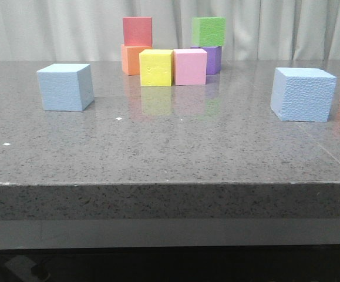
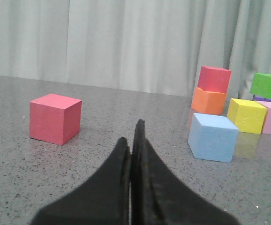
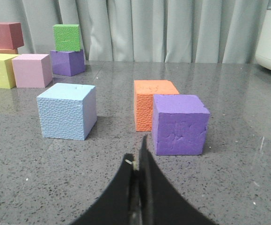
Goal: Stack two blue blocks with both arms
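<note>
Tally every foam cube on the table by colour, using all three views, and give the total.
blue blocks: 2
red cubes: 2
orange cubes: 2
purple cubes: 2
yellow cube: 1
pink cube: 1
green cube: 1
Total: 11

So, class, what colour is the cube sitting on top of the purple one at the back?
Green, seen best in the right wrist view, atop the purple cube.
</note>
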Motion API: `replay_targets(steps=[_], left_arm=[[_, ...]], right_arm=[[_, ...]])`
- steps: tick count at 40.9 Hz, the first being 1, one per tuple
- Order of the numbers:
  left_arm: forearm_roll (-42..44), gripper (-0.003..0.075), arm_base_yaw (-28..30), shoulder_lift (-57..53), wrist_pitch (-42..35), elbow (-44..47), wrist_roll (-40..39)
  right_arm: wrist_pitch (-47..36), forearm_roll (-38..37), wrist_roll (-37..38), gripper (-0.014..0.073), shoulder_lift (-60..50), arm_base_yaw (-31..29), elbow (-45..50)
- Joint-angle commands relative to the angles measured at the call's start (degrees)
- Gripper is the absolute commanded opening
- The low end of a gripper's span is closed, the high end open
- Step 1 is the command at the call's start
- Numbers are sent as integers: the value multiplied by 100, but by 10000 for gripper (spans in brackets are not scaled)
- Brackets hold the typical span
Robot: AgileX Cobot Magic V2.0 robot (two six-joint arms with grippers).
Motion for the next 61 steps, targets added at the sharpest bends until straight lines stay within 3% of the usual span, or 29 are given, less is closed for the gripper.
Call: replay_targets(steps=[1, 8, 12, 19, 33, 39, 47, 55, 61], left_arm=[[-34, -20, -20, -101, -706, 5, -32], [-34, -20, -20, -101, -1231, -78, -32], [-42, -20, -20, -101, -1129, -384, -32], [-42, -20, -20, -89, -498, -1380, -32], [207, -20, -20, 697, 2057, -3877, 31], [233, -20, -20, 1420, 3215, -4645, 31], [233, -20, -20, 2285, 4251, -4804, 31], [233, -20, -20, 2811, 4393, -4650, 31], [233, -20, -20, 3108, 4383, -4596, 31]], right_arm=[[-584, -36, -11, -67, -99, -11, -39], [-1673, -31, -11, -67, -99, -11, -89], [-1744, -31, -11, -67, -99, -11, -349], [-981, -5, -6, -67, -86, -11, -1294], [1427, -16, -26, -67, 959, -11, -3793], [2359, -11, -73, -67, 1658, -11, -4433], [3252, 23, -73, -67, 2483, -11, -4594], [3728, 35, -73, -67, 2995, -11, -4594], [3517, 35, -73, -67, 3158, -11, -4594]])
